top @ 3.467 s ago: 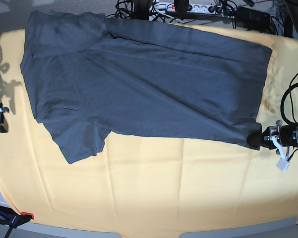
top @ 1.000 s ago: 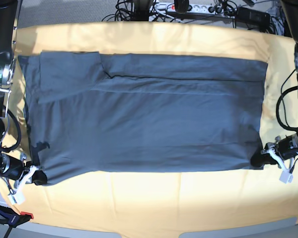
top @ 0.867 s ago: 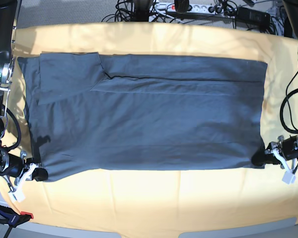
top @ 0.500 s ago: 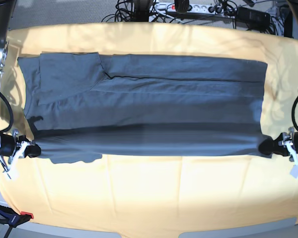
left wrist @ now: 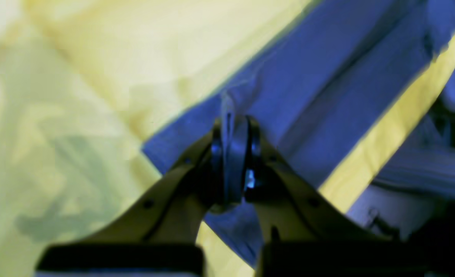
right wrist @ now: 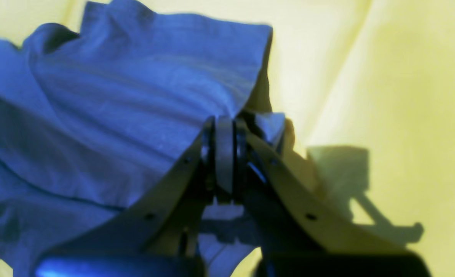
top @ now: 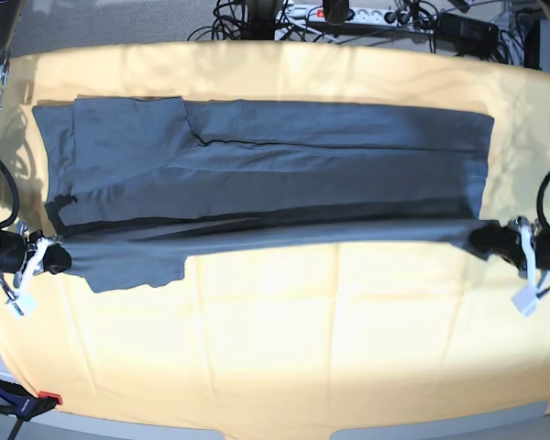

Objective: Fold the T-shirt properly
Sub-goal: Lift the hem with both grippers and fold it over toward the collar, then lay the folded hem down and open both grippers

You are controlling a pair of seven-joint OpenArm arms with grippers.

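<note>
Slate-blue T-shirt (top: 257, 174) lies stretched lengthwise across the yellow-covered counter (top: 284, 348), its near long edge lifted off the cloth and pulled taut between both arms. Left tool (top: 491, 240) at the base view's right is pinched tight on the hem corner; right tool (top: 59, 259) at the view's left is clamped on the sleeve-end corner. Cables (top: 367, 16) sit beyond the far edge.
</note>
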